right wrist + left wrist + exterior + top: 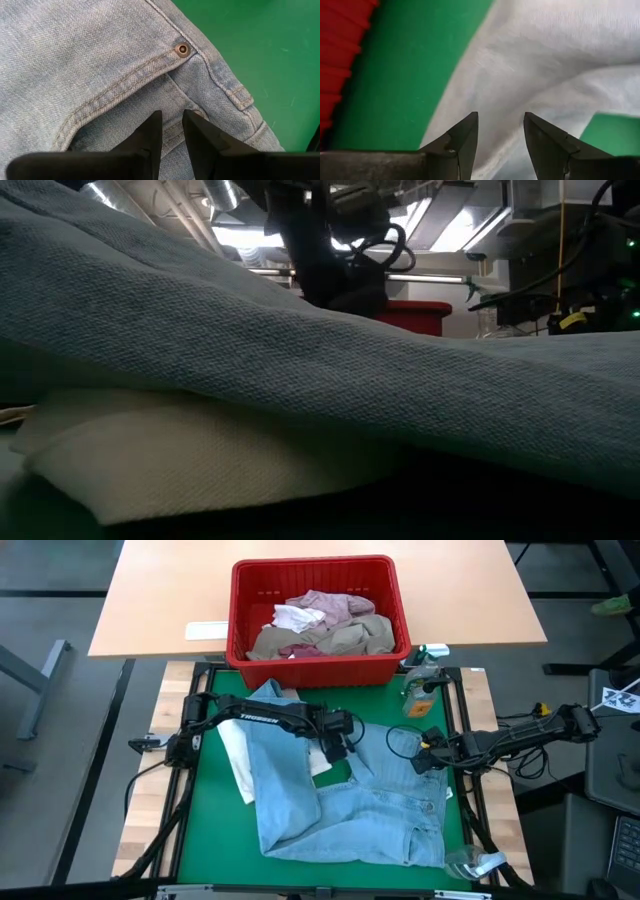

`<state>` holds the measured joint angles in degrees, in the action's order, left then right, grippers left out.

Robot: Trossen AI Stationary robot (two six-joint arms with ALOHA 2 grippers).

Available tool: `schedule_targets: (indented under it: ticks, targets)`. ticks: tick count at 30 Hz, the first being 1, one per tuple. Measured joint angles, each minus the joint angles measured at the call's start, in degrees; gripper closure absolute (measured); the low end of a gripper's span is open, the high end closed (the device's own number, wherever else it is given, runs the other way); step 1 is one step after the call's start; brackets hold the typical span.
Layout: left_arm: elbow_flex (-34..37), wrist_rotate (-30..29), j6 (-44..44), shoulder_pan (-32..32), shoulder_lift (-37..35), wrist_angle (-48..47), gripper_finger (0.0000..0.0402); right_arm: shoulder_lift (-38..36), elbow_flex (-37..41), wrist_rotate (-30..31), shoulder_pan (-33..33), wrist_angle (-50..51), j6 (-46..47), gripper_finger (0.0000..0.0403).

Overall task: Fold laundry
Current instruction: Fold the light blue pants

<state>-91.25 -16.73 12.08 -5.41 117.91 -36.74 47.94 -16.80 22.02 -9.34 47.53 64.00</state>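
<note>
- The jeans (350, 805) lie spread over the green mat (210, 830), partly folded, waistband end toward the right arm.
- A white cloth (238, 765) lies under their left edge, sticking out onto the mat; another bit of white shows at the fold near the middle.
- In the low view the jeans (330, 360) cross the picture in a broad band and hide most of the table; the white cloth (200, 455) sits beneath them.
- The left gripper (335, 748) hangs over the middle of the mat, at the jeans' upper edge. Its own camera shows its fingers (462, 140) parted with a clear gap, nothing between them, pale denim (545, 60) and mat (405, 75) just below.
- The right gripper (425, 762) sits at the jeans' right side near the waistband. Its fingers (147, 137) stand only a narrow slit apart, right over the denim by a pocket seam and a rivet (181, 49); whether they pinch any cloth I cannot tell.
- A red basket (318, 665) stands beyond the mat on the tan table (160, 600), holding more garments: a pinkish one (325, 608) and a khaki one (350, 638).
- A spray bottle (420, 690) stands just right of the basket, at the mat's far corner.
- A clear plastic thing (478, 862) lies by the mat's near right corner.
- A white card (205, 630) lies on the table left of the basket.
</note>
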Motion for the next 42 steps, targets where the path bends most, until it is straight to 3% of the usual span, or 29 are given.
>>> schedule_targets:
  ticks: [13, 16, 21, 32, 42]
  targets:
    - [3.34, 1.94, -3.75, -0.35, 0.00, 0.26, 0.0257, 0.00, 0.00, 0.00, 0.00, -0.05, -0.02, 0.0320]
    - [4.26, 2.22, -3.74, -0.28, 0.00, 0.15, 0.0292, 0.00, 0.00, 0.00, 0.00, -0.05, -0.02, 0.0320]
    - [4.34, 2.21, -3.44, 0.84, -0.35, -0.94, 0.0388, 0.00, 0.00, 0.00, 0.00, -0.05, 0.00, 0.0320]
    - [4.29, 2.07, -0.25, 10.10, -2.64, -13.56, 0.0397, -0.02, -0.02, -0.02, 0.00, 0.43, 0.18, 0.0320]
    - [4.29, 1.66, 5.87, 20.55, -2.08, -14.86, 0.0389, -0.02, -0.02, -0.17, 0.00, 0.48, 0.18, 0.0320]
